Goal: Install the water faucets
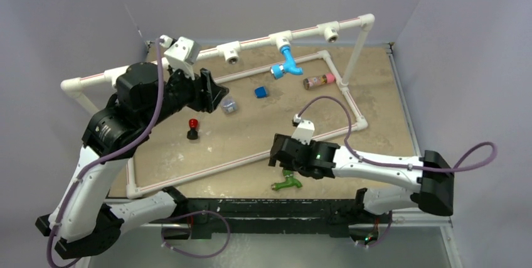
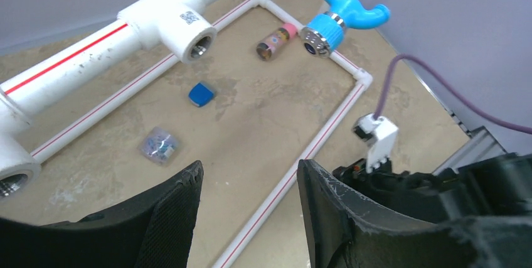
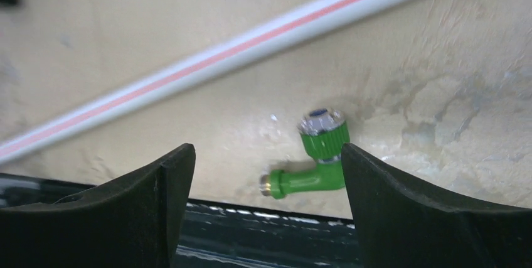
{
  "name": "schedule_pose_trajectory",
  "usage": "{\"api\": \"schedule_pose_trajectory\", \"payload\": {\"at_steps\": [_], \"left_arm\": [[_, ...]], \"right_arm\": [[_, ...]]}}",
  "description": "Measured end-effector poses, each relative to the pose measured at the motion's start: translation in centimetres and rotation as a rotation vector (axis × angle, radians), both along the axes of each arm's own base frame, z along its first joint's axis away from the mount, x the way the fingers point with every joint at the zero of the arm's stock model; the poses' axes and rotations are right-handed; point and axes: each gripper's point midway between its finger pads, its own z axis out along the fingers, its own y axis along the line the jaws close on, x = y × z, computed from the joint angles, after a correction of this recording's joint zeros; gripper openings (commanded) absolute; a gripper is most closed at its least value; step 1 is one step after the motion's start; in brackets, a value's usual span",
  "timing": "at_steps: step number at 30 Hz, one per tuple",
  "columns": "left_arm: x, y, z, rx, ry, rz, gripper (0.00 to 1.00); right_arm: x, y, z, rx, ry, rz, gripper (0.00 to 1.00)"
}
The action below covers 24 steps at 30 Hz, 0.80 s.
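Observation:
The green faucet (image 1: 287, 182) lies on the table near its front edge; in the right wrist view the green faucet (image 3: 313, 161) sits between my open fingers, close to the right one. My right gripper (image 1: 276, 155) hovers just above it, open and empty. The light blue faucet (image 1: 287, 62) hangs screwed into a T-fitting on the raised white pipe (image 1: 251, 43); it also shows in the left wrist view (image 2: 335, 17). My left gripper (image 1: 219, 95) is open and empty, held high over the left middle of the board, away from both faucets.
A white pipe frame (image 1: 207, 167) borders the board. Inside lie a pink-capped brown cylinder (image 1: 319, 81), a blue block (image 1: 261, 92), a clear packet (image 1: 229, 105) and a red-topped black piece (image 1: 192, 128). Open T-fittings (image 1: 232, 54) face forward on the raised pipe.

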Motion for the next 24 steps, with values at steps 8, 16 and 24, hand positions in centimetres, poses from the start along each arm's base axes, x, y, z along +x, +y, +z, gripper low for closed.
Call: {"api": "schedule_pose_trajectory", "payload": {"at_steps": [8,16,24], "left_arm": [[2.2,0.3,-1.3,0.068,0.015,0.075,0.56],[2.3,0.7,-1.4,0.084,0.020,0.095,0.56],[2.5,1.2,-1.0,0.094,0.019,0.122,0.56]], "right_arm": [[8.2,-4.3,10.4,0.144,-0.203,-0.241,0.88],[14.5,-9.1,24.8,0.301,-0.492,-0.430,0.89],[19.0,-8.1,32.7,0.449,-0.637,-0.473,0.87]]}}
